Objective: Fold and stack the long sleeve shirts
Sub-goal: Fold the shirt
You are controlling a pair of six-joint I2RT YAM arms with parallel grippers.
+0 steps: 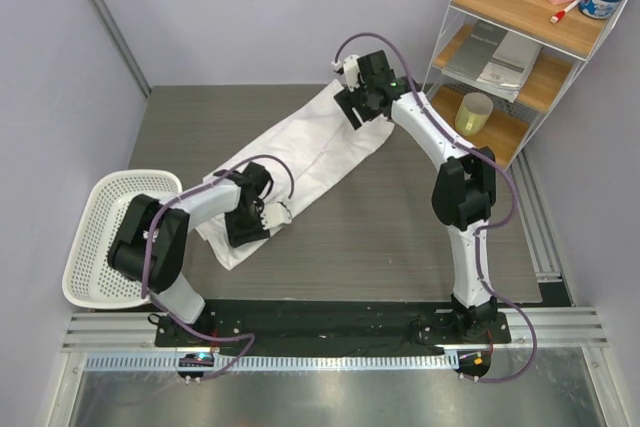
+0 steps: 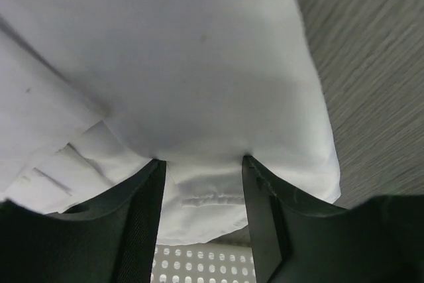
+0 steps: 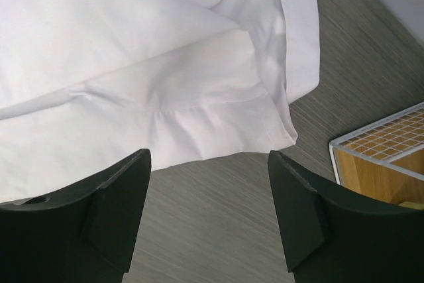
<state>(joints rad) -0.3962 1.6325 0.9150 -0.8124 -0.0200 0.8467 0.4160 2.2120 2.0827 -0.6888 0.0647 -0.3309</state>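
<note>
One long sleeve shirt (image 1: 300, 162) lies as a long white strip running diagonally from near left to far right on the grey table (image 1: 400, 237). My left gripper (image 1: 264, 215) is at its near-left end. In the left wrist view my fingertips show in front of the shirt, and a hemmed edge hangs between the fingers (image 2: 262, 210), which stand partly apart. My right gripper (image 1: 352, 105) hovers at the far-right end. In the right wrist view it (image 3: 209, 197) is open and empty over bare table, just short of the shirt's edge (image 3: 199, 124).
A white perforated basket (image 1: 100, 247) sits at the table's left edge, and it shows below the cloth in the left wrist view (image 2: 199, 266). A wire and wood shelf (image 1: 520, 47) with booklets, a cup and jars stands at the far right, and its corner shows in the right wrist view (image 3: 384, 157).
</note>
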